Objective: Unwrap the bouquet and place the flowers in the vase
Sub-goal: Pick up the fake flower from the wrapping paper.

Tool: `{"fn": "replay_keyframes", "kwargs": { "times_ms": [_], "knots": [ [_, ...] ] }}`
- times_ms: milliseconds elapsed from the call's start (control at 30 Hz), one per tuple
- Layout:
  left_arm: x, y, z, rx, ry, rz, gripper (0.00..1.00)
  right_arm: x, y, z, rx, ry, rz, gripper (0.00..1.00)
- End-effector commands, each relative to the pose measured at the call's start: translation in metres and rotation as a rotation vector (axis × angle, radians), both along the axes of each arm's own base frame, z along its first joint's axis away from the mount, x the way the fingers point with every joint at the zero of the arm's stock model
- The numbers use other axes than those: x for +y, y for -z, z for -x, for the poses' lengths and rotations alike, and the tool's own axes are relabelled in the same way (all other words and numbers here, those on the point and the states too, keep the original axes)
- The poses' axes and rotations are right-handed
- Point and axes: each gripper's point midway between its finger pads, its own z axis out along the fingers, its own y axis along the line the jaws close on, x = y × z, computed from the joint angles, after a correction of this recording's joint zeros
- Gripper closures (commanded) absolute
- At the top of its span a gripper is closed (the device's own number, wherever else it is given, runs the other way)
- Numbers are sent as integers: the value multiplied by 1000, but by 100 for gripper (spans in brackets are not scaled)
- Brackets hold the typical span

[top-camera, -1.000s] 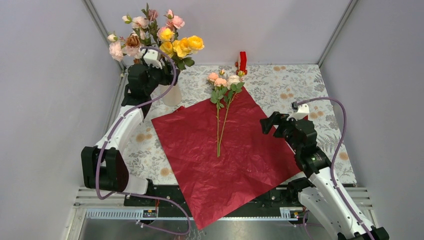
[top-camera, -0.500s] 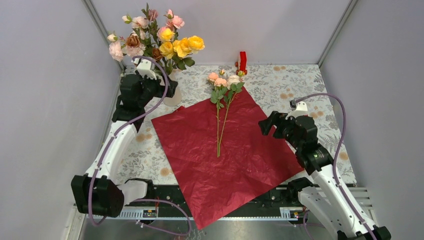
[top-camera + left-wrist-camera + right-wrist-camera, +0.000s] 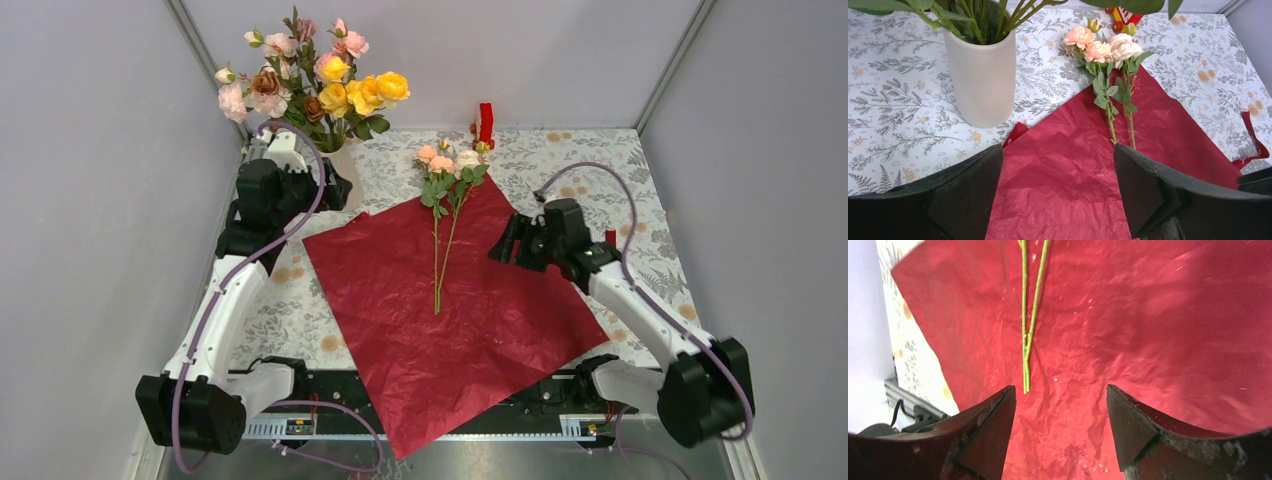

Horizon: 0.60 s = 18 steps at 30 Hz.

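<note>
A cream vase (image 3: 980, 75) stands at the back left and holds several pink, yellow and brown flowers (image 3: 310, 80). Two more stems with peach and white blooms (image 3: 445, 160) lie on the spread dark red wrapping paper (image 3: 450, 310). My left gripper (image 3: 335, 185) hangs open just in front of the vase with nothing in it; its wrist view shows the paper (image 3: 1063, 170) between its fingers. My right gripper (image 3: 505, 245) is open above the right part of the paper. In its wrist view, the cut stem ends (image 3: 1025, 375) lie between its fingertips, nearer the left one.
A small red and yellow toy block (image 3: 485, 122) sits at the back edge of the floral tablecloth (image 3: 570, 160). A red ribbon (image 3: 1253, 145) lies by the paper's right corner. Grey walls close in on both sides, and the paper's near corner overhangs the table front.
My left gripper has drawn back and down from the vase's flowers, opening wider. The right arm has swung left over the paper toward the lying stems, its jaws narrowing a little.
</note>
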Motion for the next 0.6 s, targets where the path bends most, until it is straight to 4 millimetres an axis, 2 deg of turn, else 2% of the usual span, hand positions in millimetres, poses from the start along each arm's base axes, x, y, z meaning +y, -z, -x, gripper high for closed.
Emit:
{"fn": "replay_keyframes", "kwargs": {
  "times_ms": [0,100,167,333,567],
  "knots": [
    [9,-9,2,-23,-50,-11,12,47,-5,-11,26,-65,-98,28],
    [9,-17,6,-48,-48,-15,12,66,10,-28,71,-40,-118,32],
    [11,-23,7,-65,-52,-18,12,74,14,-45,73,-21,-93,34],
    [17,-25,10,-74,-71,-43,12,82,33,-81,95,28,30,38],
    [20,-25,11,-74,-84,-60,12,90,58,-110,169,64,178,44]
  ]
}}
